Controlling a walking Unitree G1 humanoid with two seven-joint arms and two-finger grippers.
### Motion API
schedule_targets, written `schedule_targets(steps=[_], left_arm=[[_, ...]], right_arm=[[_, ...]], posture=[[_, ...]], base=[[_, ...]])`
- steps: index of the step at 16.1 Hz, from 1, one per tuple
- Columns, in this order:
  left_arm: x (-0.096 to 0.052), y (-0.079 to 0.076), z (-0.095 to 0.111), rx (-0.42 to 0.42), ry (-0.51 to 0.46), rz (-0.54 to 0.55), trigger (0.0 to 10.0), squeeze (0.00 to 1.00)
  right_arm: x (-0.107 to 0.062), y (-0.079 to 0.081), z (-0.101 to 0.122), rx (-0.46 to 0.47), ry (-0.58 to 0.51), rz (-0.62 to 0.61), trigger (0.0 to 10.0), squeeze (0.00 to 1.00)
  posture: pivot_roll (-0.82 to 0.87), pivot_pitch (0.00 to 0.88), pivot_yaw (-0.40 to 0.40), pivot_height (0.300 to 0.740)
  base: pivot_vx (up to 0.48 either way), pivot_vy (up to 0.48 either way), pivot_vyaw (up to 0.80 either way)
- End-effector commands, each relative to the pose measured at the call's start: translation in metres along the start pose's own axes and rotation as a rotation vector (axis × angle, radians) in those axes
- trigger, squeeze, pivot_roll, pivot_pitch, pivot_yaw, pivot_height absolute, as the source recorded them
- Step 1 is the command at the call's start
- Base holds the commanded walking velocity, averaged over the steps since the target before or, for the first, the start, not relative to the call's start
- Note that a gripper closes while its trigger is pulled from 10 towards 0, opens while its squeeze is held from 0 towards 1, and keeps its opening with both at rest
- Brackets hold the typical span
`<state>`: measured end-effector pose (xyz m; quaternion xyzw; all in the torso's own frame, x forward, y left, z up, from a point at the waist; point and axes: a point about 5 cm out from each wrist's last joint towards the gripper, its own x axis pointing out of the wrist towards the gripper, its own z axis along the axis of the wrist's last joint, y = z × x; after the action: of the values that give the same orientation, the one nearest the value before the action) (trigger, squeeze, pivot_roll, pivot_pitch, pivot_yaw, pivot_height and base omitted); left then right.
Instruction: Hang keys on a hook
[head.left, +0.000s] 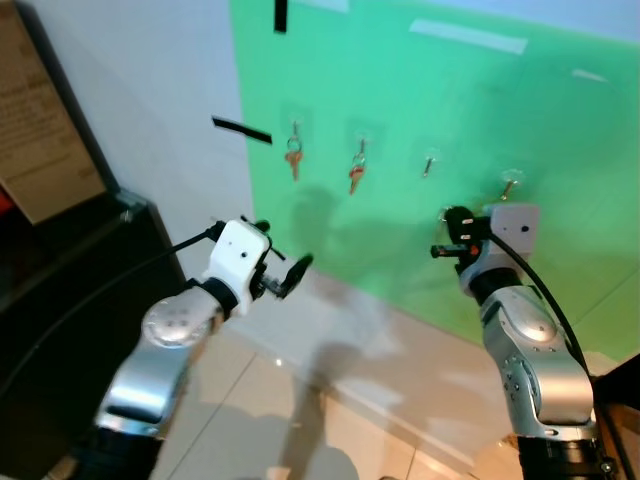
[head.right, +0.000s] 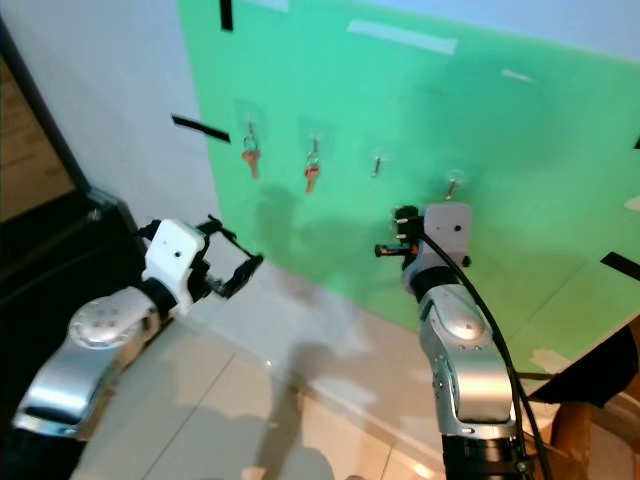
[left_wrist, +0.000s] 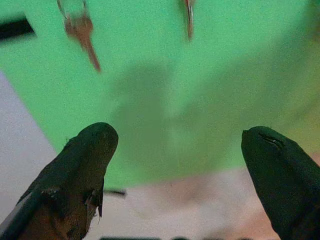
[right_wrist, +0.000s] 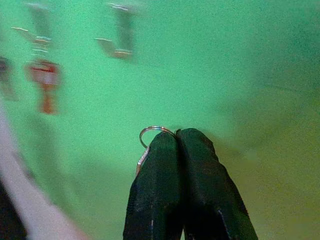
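Note:
Four small clear hooks line the green wall panel. Red-headed keys hang on the leftmost hook, and another set of keys hangs on the second. The third hook and the fourth hook carry no keys. My right gripper is raised just below and left of the fourth hook, close to the wall. It is shut on a silver key ring that pokes out beside its fingertips. My left gripper is open and empty, held below the leftmost keys.
A black cabinet stands to the left with a cardboard box above it. Black tape strips and a white strip are stuck on the wall. Pale floor tiles run below the wall.

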<state>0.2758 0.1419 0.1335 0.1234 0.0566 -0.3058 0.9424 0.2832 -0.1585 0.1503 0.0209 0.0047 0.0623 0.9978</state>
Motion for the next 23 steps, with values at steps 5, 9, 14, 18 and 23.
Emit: schedule_targets(steps=[5, 9, 14, 18, 23], left_arm=[[-0.001, -0.011, 0.004, -0.036, 0.016, -0.185, 10.0, 0.0], [-0.001, -0.013, 0.009, -0.07, 0.011, -0.262, 10.0, 0.0], [-0.001, -0.014, 0.011, -0.088, 0.021, -0.282, 10.0, 0.0], [-0.001, -0.014, 0.013, -0.091, 0.012, -0.289, 10.0, 0.0], [0.002, -0.014, 0.016, -0.078, 0.001, -0.3, 10.0, 0.0]], right_arm=[[0.0, 0.007, 0.018, 0.041, -0.088, 0.095, 10.0, 0.0], [0.005, 0.013, 0.029, 0.111, -0.131, 0.152, 10.0, 0.0], [0.017, 0.014, 0.037, 0.158, -0.149, 0.164, 10.0, 0.0], [0.023, 0.016, 0.041, 0.177, -0.161, 0.187, 10.0, 0.0], [0.027, 0.018, 0.04, 0.182, -0.146, 0.2, 10.0, 0.0]], posture=[[0.08, 0.0, -0.007, 0.74], [0.07, 0.0, 0.006, 0.74], [0.09, 0.0, -0.007, 0.74], [0.1, 0.0, -0.018, 0.74], [0.1, 0.0, -0.011, 0.74]], base=[[0.0, 0.0, 0.0], [0.0, 0.0, 0.0], [0.0, 0.0, 0.0], [0.0, 0.0, 0.0], [0.0, 0.0, 0.0]])
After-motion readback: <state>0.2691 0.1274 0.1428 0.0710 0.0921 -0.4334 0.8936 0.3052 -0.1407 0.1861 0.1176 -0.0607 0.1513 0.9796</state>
